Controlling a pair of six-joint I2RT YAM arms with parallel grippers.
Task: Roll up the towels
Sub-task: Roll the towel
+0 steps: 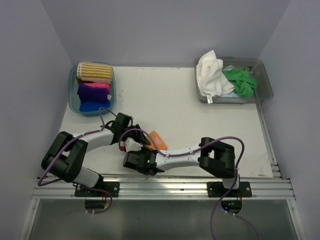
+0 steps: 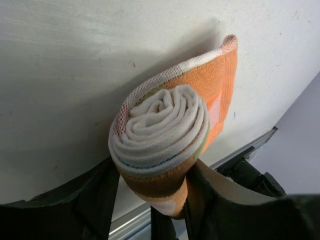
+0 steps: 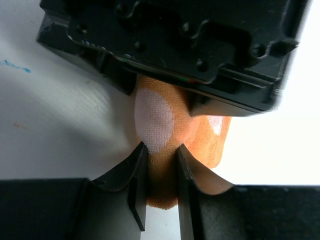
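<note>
An orange towel [image 2: 165,135] with white patches is wound into a tight roll, its spiral end facing the left wrist camera and a loose tail lying on the table. My left gripper [image 2: 156,164] is opening around this roll, one finger on each side. My right gripper [image 3: 161,150] is shut on the roll's other end, pinching orange cloth [image 3: 162,175] just under the left gripper's black body. From above, both grippers [image 1: 140,146] [image 1: 148,154] meet at the orange towel [image 1: 158,139] near the table's front. Unrolled white [image 1: 210,72] and green [image 1: 240,81] towels lie in the right tub.
A blue tub [image 1: 73,100] at the back left holds rolled towels: striped yellow-and-white [image 1: 94,71], purple-pink [image 1: 93,91] and blue [image 1: 92,105]. A clear tub [image 1: 265,80] stands at the back right. The table's metal front rail [image 1: 165,187] runs close in front of the grippers.
</note>
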